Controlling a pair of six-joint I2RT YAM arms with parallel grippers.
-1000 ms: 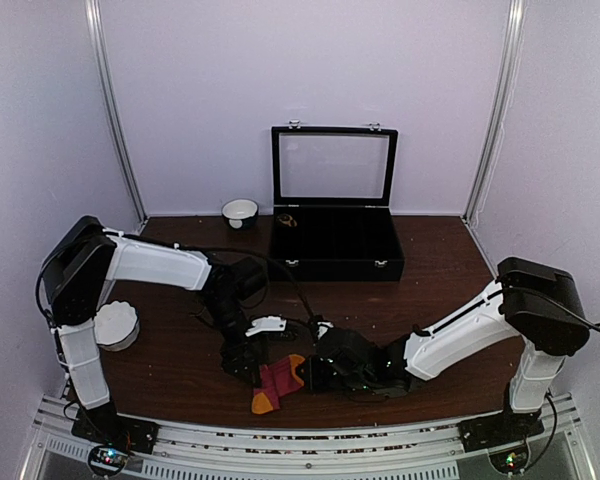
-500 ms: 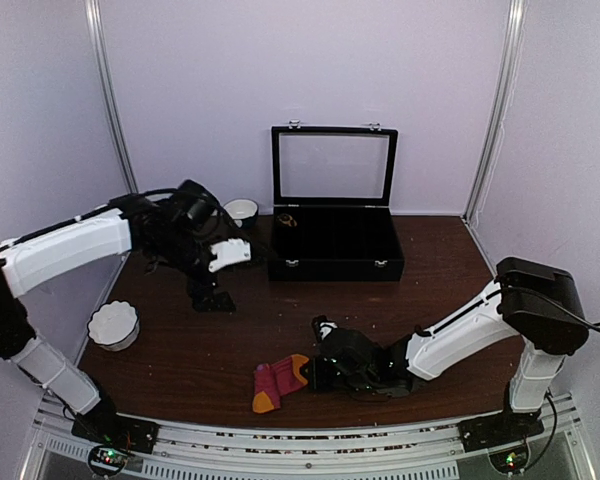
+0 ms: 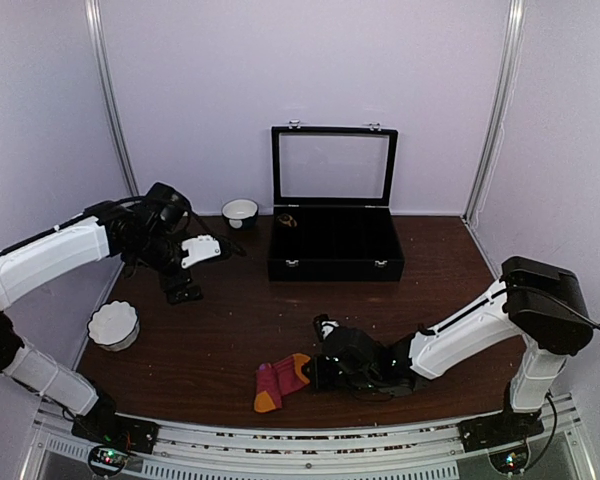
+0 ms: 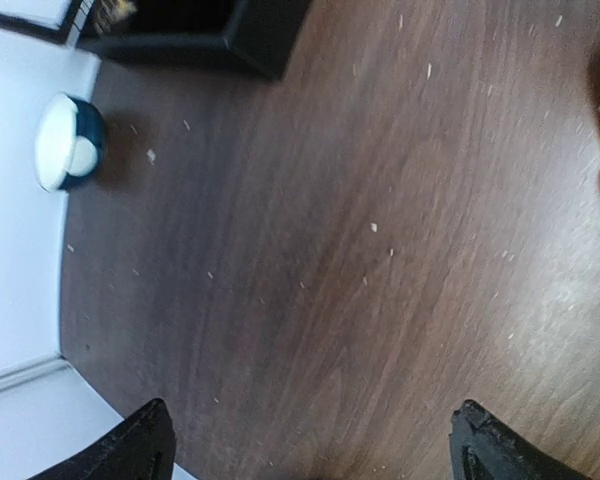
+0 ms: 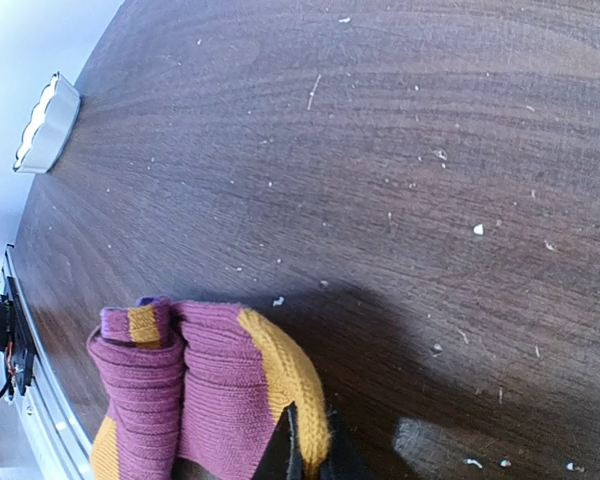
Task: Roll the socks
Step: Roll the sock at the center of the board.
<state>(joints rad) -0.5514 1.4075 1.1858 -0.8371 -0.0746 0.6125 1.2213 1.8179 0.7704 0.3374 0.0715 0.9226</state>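
dark wood table [image 3: 230,330] with magenta socks [image 3: 278,381], black case [image 3: 335,262], scalloped dish [image 3: 114,325], small bowl [image 3: 240,212]

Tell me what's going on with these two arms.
The right gripper is shut on the orange edge of the folded magenta socks, which lie near the front of the table. The left gripper hangs open and empty at the far left, well away from the socks.

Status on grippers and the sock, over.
Left gripper open, empty, raised far left. Right gripper shut on magenta sock at its orange edge. Scalloped white dish off to its left, apart.
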